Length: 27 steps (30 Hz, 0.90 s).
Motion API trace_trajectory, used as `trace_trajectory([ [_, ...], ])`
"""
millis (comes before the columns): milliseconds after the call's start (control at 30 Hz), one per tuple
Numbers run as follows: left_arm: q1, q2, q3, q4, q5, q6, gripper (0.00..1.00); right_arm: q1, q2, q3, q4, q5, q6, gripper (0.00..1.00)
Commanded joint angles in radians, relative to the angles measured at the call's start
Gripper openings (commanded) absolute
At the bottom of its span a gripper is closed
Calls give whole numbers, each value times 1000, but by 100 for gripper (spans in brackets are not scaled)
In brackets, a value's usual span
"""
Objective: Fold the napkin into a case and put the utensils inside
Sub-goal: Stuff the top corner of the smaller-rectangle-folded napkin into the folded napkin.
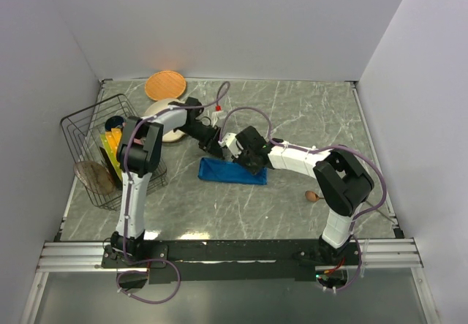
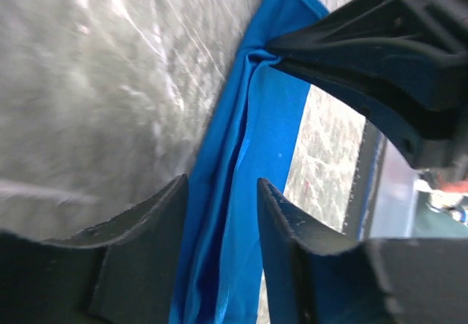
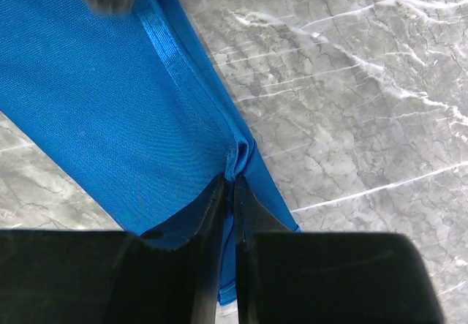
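While the napkin lies at the middle of the desk as a long, narrow, layered blue strip, your right hand is clenched on it. Its two fingers meet on a small pucker of cloth at the strip's edge. Your left hand is released, with its fingers standing apart on either side of the strip. Whether they touch the cloth you cannot tell. From the left wrist camera you can see the right hand pinching the fabric just ahead. A wooden spoon rests on the desk, well apart from the napkin and near the right arm. At the far left a wire basket holds coloured plates. An orange plate and a white plate lie beyond the left arm.
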Motion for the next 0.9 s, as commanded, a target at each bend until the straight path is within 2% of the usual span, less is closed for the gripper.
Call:
trace_trajectory([
  [0,22,-128,-2,91,-13,21,51,-3,8,-8,22,0,-20,14],
  [200,0,-94,28,44,-26,63,54,-2,6,-8,24,4,-20,15],
  [400,-29,-85,-8,54,-29,55,62,-2,6,-7,34,10,-19,15],
  [500,-32,-79,-48,94,-52,29,61,-2,6,-13,51,10,-31,15],
  [733,-26,-94,-122,181,-61,-26,54,-3,25,-2,67,47,-66,17],
  [867,-6,-97,-117,238,-75,-109,33,-3,28,2,70,53,-74,20],
])
